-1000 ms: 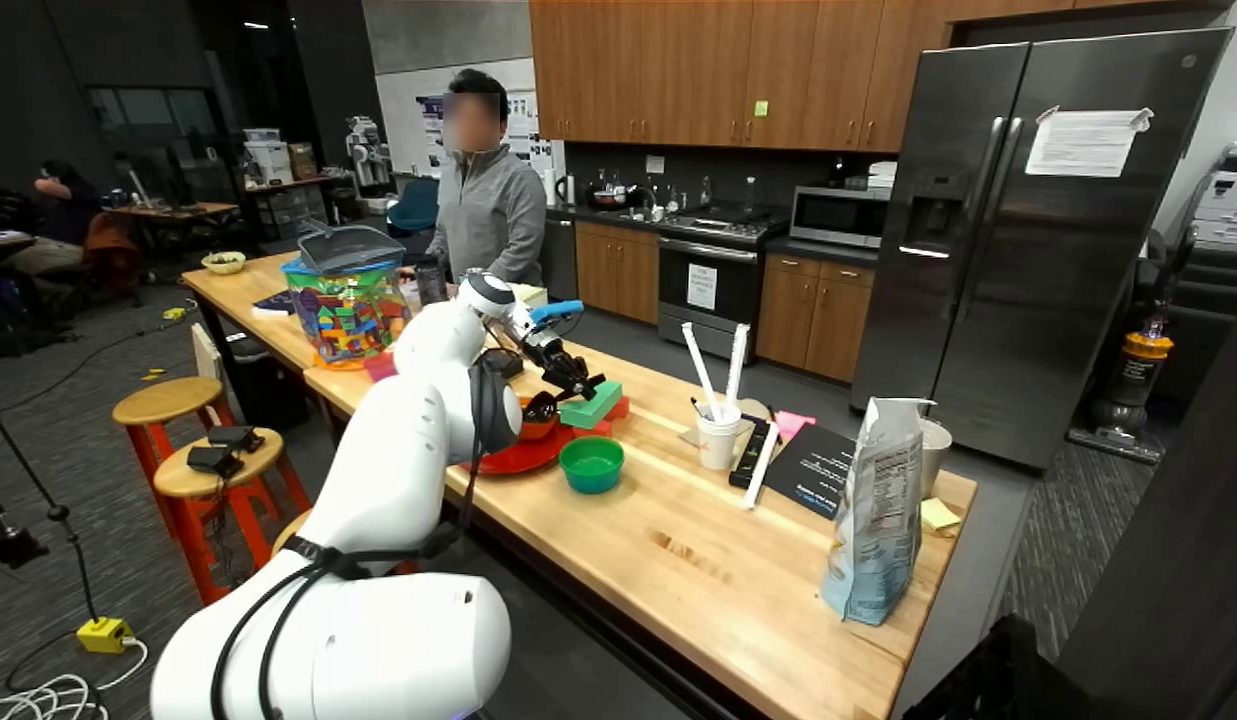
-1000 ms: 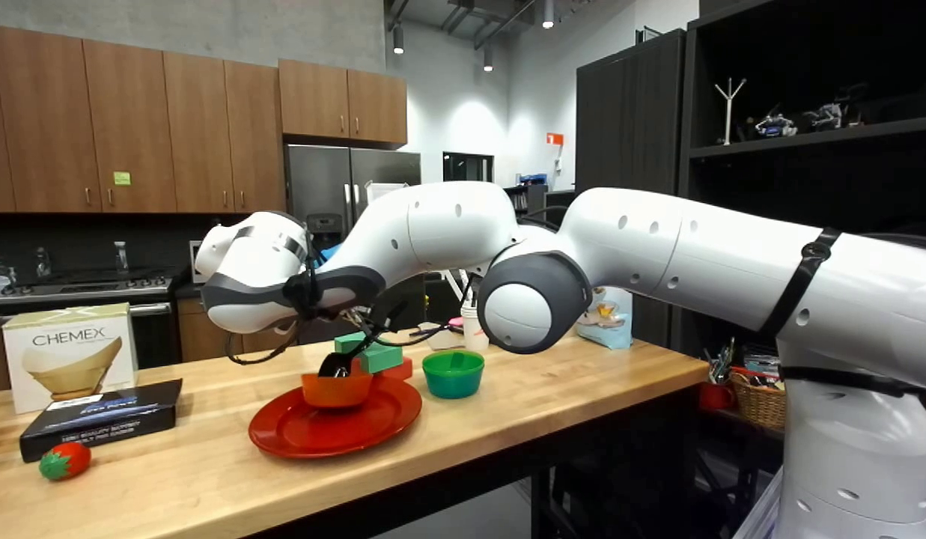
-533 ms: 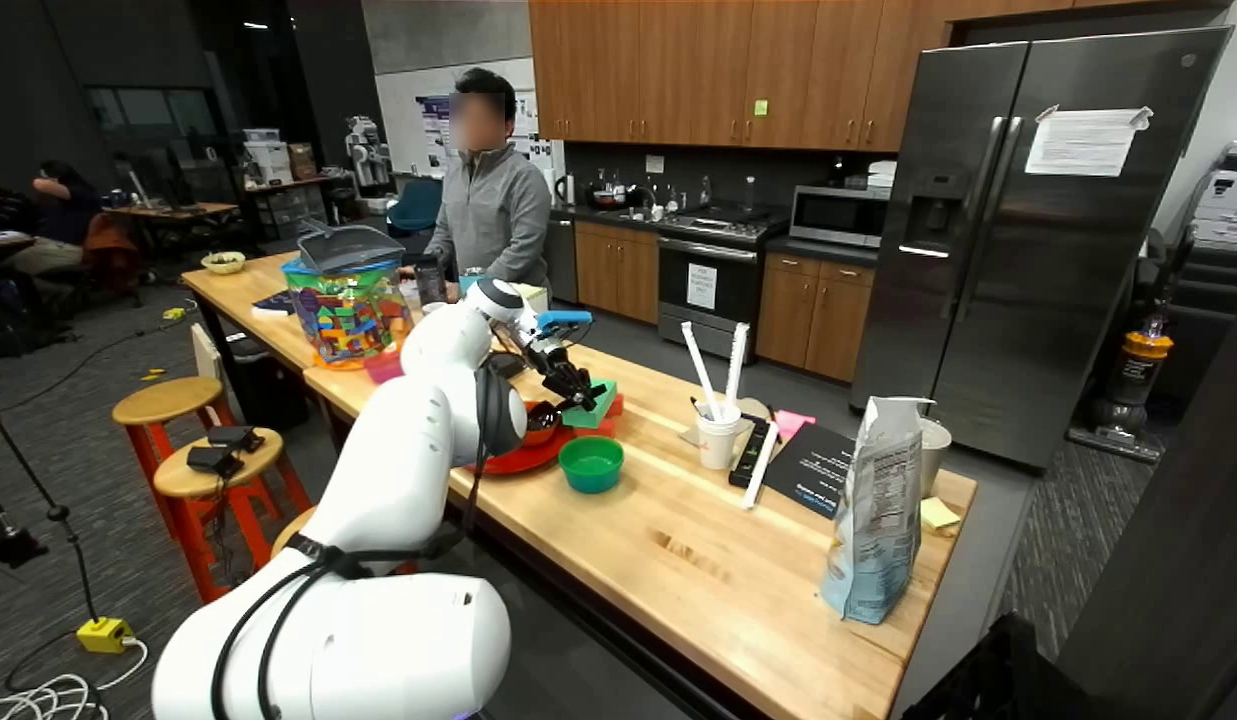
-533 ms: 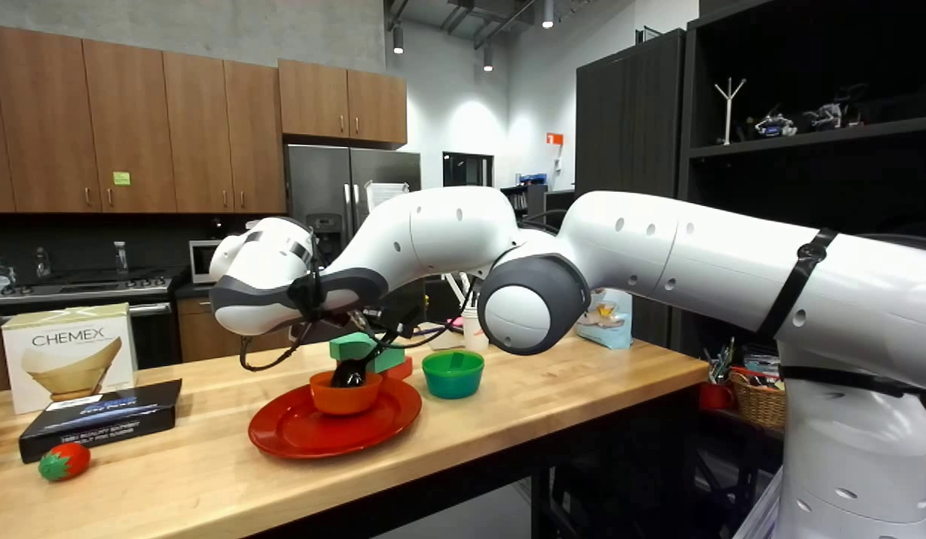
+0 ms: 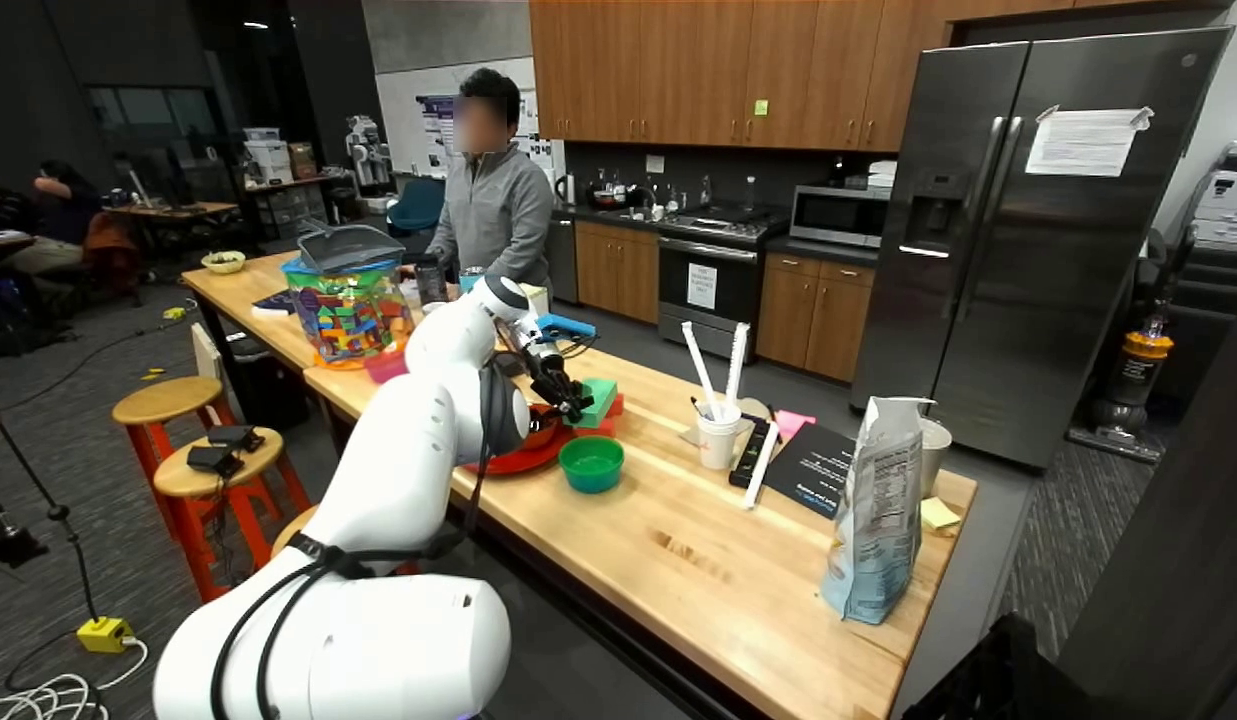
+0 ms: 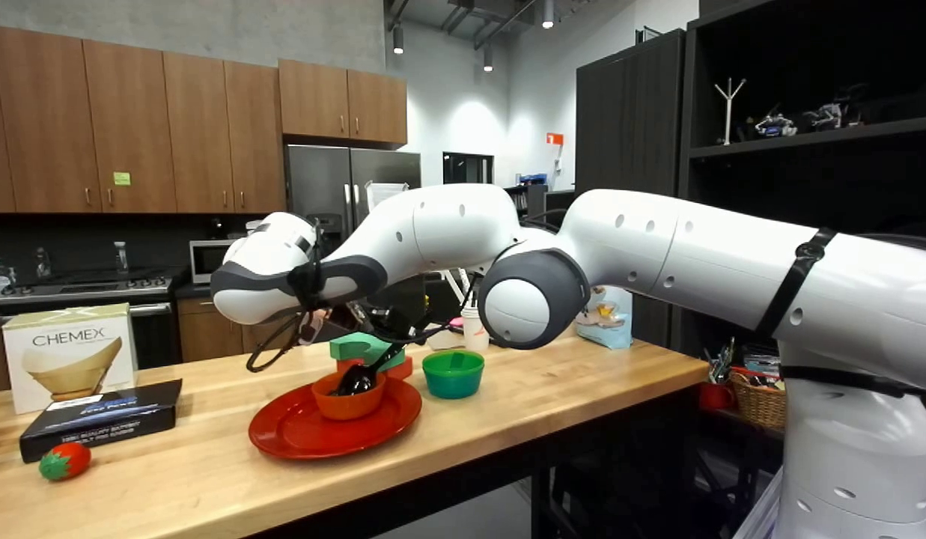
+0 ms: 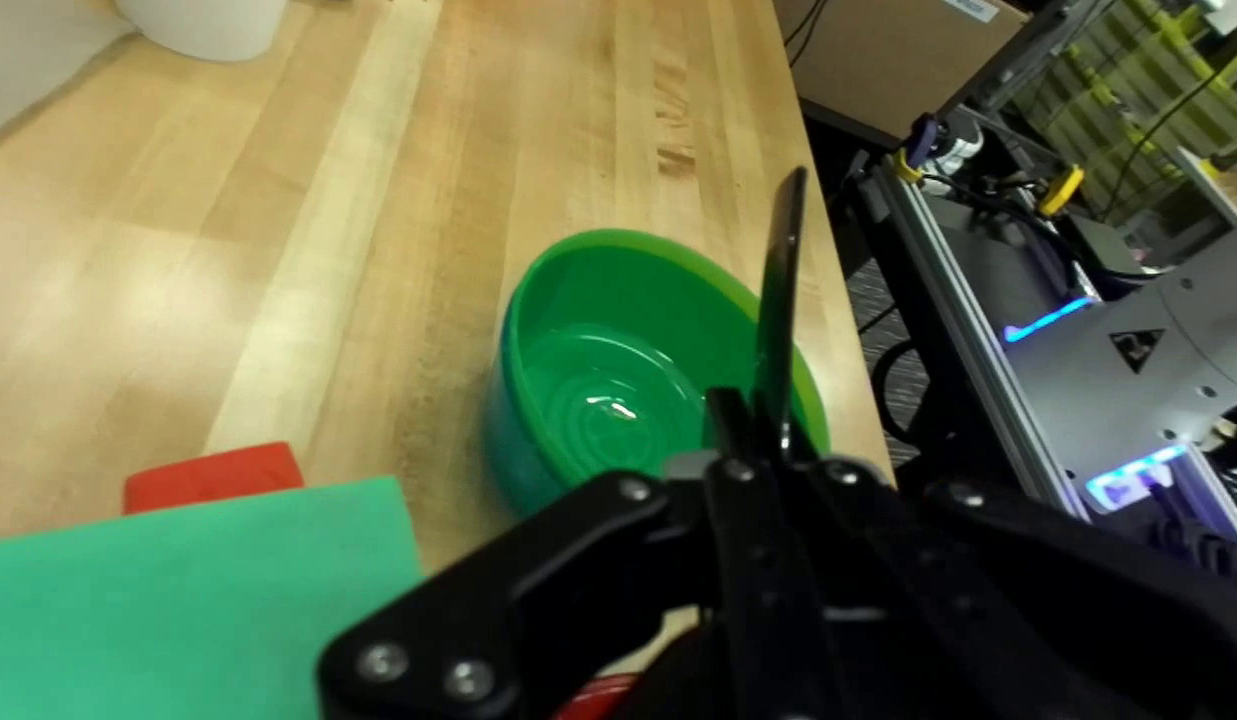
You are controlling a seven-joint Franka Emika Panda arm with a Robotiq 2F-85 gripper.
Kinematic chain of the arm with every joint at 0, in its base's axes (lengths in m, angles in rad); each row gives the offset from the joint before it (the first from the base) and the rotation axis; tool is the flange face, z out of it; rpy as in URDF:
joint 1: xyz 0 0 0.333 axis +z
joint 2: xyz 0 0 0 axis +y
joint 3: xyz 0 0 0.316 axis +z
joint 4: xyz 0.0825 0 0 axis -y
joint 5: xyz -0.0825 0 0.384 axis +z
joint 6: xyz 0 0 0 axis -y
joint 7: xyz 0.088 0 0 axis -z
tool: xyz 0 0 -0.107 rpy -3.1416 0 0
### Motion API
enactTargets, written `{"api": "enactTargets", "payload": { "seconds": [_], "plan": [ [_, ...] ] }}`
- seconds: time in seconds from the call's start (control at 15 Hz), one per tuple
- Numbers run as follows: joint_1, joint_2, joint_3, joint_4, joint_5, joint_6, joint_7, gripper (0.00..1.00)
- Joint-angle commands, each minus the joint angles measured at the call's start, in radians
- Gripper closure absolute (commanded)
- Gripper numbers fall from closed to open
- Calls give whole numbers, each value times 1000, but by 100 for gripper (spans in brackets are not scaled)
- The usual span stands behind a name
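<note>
My gripper (image 7: 762, 420) is shut on the handle of a black utensil (image 7: 781, 300); the handle sticks out beyond the fingers. In an exterior view the utensil's dark head (image 6: 355, 380) rests inside an orange bowl (image 6: 348, 406), its handle tilted up to the gripper. The orange bowl sits on a red oval plate (image 6: 283, 428). A green block (image 6: 358, 346) lies on red blocks (image 6: 401, 368) just behind the bowl; it also shows in the wrist view (image 7: 198, 610). A green bowl (image 7: 608, 390) stands beside the plate, below the fingertips in the wrist view.
A white cup with sticks (image 5: 718, 440), a black booklet (image 5: 813, 468) and a snack bag (image 5: 875, 520) stand farther along the table. A Chemex box (image 6: 72, 355), a flat black box (image 6: 103, 415) and a toy strawberry (image 6: 66, 460) lie at the other end. A person (image 5: 493, 190) stands behind.
The gripper has shifted slightly and the utensil's head has sunk lower into the orange bowl. The orange bowl has slid a little on the plate. The green block has shifted slightly.
</note>
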Motion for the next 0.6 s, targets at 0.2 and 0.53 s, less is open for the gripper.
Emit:
{"api": "enactTargets", "payload": {
  "seconds": [0.2,0.53],
  "plan": [
    [-57,-21,64,-9,118,-141,11,99],
    [-81,-10,86,7,150,-166,48,99]
  ]
}}
